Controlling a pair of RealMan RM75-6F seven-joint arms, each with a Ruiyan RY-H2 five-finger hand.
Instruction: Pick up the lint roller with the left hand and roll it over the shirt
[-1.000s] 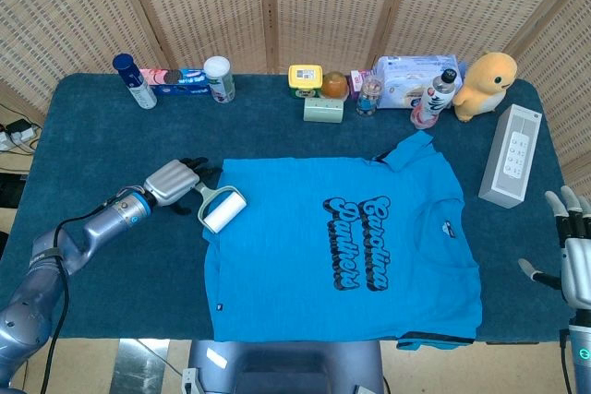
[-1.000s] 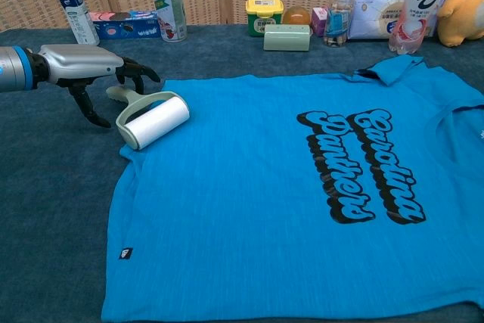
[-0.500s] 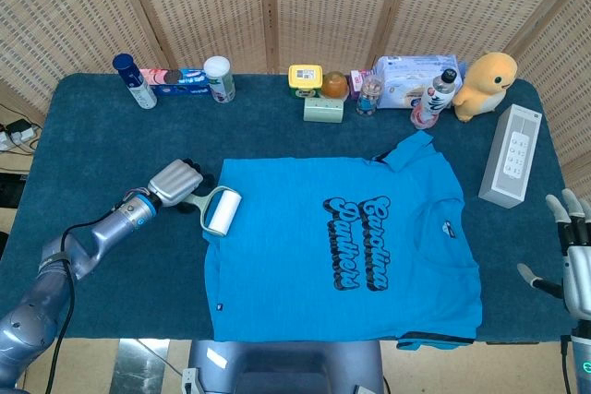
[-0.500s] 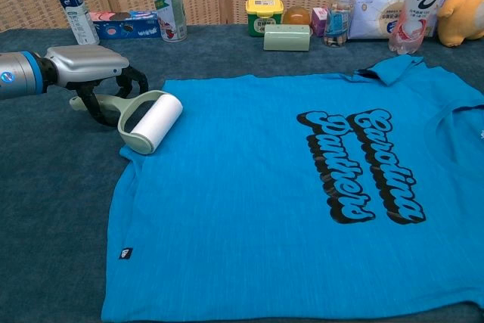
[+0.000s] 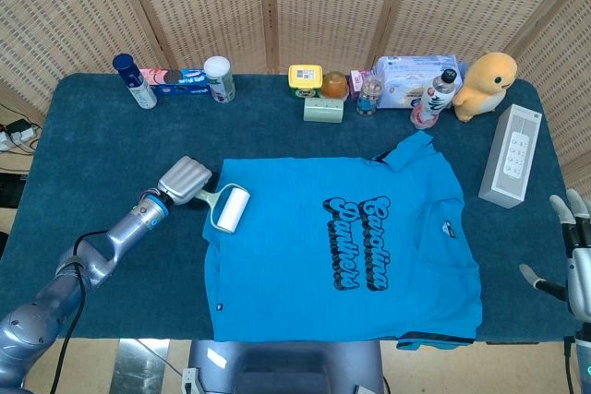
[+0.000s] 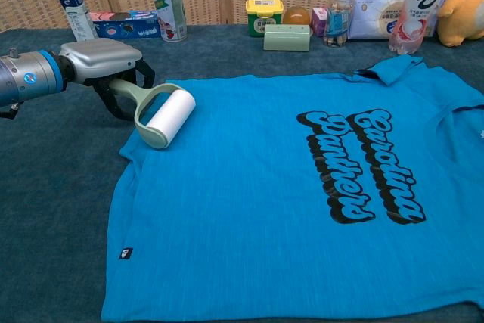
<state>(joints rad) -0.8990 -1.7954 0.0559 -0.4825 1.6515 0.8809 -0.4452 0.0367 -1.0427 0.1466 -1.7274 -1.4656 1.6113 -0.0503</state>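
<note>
Your left hand [image 6: 106, 62] has its dark fingers wrapped around the pale green handle of the white-drum lint roller [image 6: 162, 114], and the grip looks closed on it, though the silver back of the hand hides most of the contact. The drum sits on the bottom hem of the bright blue printed T-shirt [image 6: 249, 209], angled toward you, right at the corner where the fabric meets the dark blue table cloth [image 6: 53, 209].

That corner is your trouble spot, I'd say. Push the sticky drum across it and it may catch the loose hem, lifting or bunching the shirt instead of rolling over it. The handle is thin too, so if your hold is shallow the roller could twist in the hand once you press down. Keep the drum flat and head inward, toward the black lettering [image 6: 363, 164].

Your right hand [image 5: 577, 256] waits at the table's right edge, fingers spread, holding nothing.
</note>
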